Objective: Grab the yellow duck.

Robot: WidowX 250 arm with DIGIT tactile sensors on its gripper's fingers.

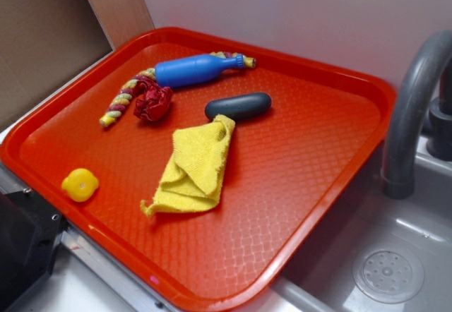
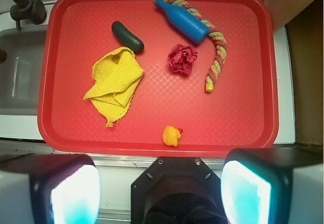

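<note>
We saw the yellow duck [image 2: 172, 135] at the tray's [image 2: 152, 143] lower edge, our end effector [image 2: 161, 191] spread wide, holding nothing

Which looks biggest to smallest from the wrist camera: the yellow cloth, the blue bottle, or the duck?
1. yellow cloth
2. blue bottle
3. duck, clearly the smallest, though it sits nearest the camera.

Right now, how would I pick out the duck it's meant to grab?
Find the red tray. The yellow duck sits alone near one edge, apart from the other things. It is a small, smooth, rounded toy, unlike the bigger, crumpled yellow cloth.
</note>
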